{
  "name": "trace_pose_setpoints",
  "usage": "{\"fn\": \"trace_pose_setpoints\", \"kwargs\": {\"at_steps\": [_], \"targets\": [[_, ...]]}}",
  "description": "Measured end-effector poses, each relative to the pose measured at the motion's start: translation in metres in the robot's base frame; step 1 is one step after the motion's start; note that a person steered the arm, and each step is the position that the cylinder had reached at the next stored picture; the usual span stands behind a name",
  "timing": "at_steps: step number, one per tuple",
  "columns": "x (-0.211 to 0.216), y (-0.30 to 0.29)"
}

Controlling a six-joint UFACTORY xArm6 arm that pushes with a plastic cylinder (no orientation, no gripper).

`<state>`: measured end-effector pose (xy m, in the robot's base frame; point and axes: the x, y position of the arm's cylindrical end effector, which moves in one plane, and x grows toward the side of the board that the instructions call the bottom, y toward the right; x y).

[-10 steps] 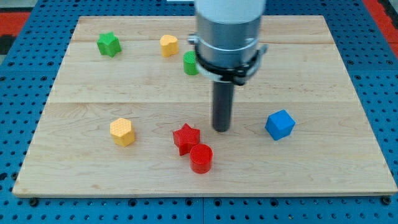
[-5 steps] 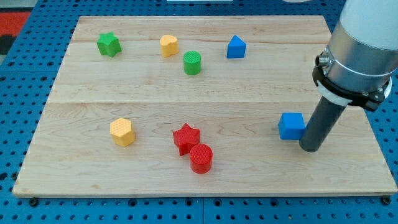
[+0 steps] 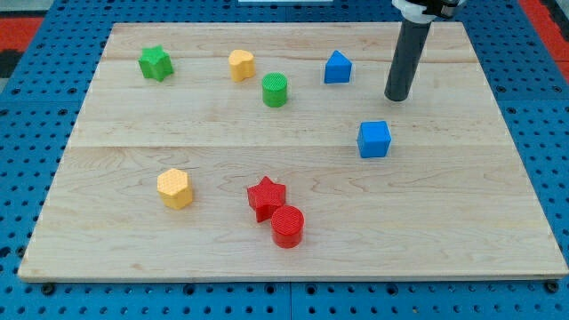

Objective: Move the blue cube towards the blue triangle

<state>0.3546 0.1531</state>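
Observation:
The blue cube [image 3: 374,139] sits on the wooden board right of centre. The blue triangle [image 3: 337,67] lies above it, a little to the left, near the board's top. My tip [image 3: 396,97] rests on the board above and slightly right of the blue cube, clear of it, and to the right of the blue triangle. The dark rod rises from the tip to the view's top edge.
A green cylinder [image 3: 275,90], a yellow block [image 3: 241,64] and a green star-like block [image 3: 156,62] lie at the upper left. A yellow hexagon [image 3: 175,188] is at the lower left. A red star [image 3: 266,196] touches a red cylinder [image 3: 287,226] at the bottom centre.
The blue cube has moved up and to the left, closer to the blue triangle. My tip went from the cube's lower right to above it, near the triangle's right.

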Motion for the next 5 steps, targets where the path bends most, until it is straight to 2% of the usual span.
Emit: {"fn": "trace_pose_setpoints", "kwargs": {"at_steps": [5], "targets": [[-0.0035, 0.0000]]}}
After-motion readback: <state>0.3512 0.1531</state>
